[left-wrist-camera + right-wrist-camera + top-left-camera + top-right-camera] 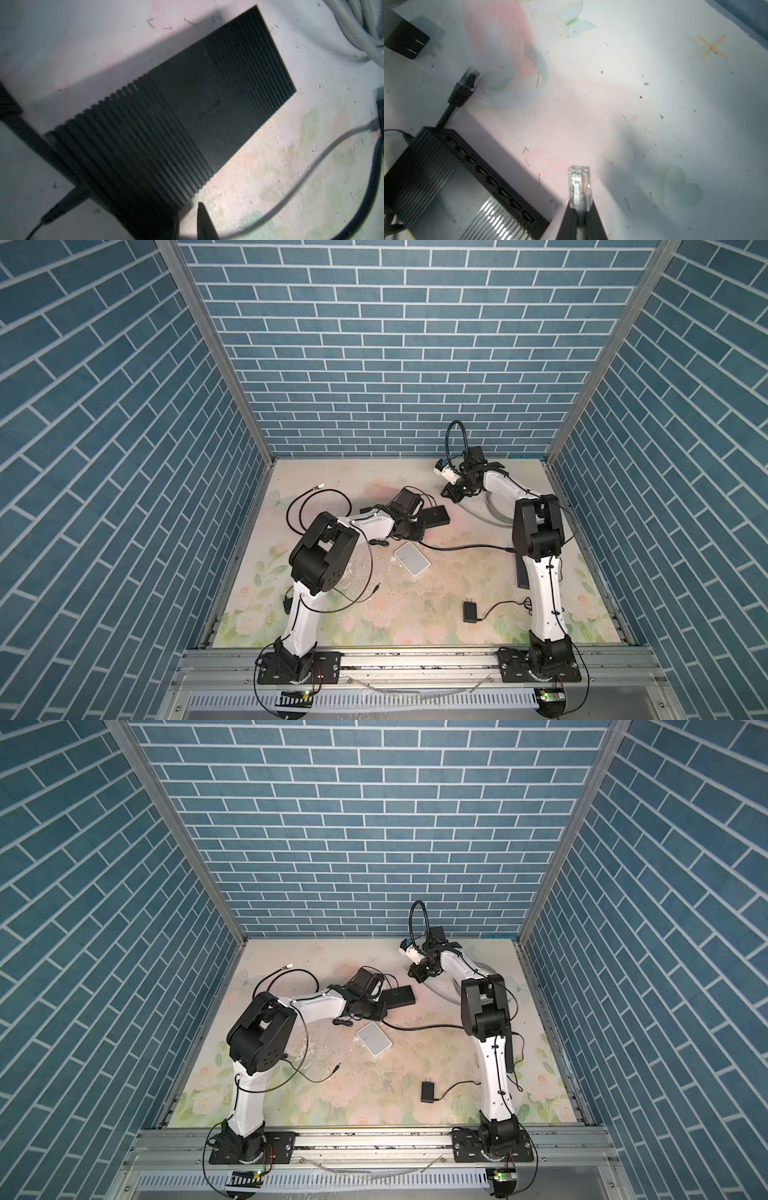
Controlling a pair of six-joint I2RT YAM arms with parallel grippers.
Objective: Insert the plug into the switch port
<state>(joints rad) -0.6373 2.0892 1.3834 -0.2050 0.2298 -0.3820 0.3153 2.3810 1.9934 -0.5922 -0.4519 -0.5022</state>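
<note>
Beside the switch, the right gripper is clamping the seemingly light, brittle plug at its cable end, the safest hold.

The left arm and right arm match: glossy white moulded shells between boxy matt-black joint housings, with thin black cables looped alongside. Each black rectangular base plate has a green-lit circuit board at its 6 o'clock. The right gripper has black wedge-shaped fingers.
</note>
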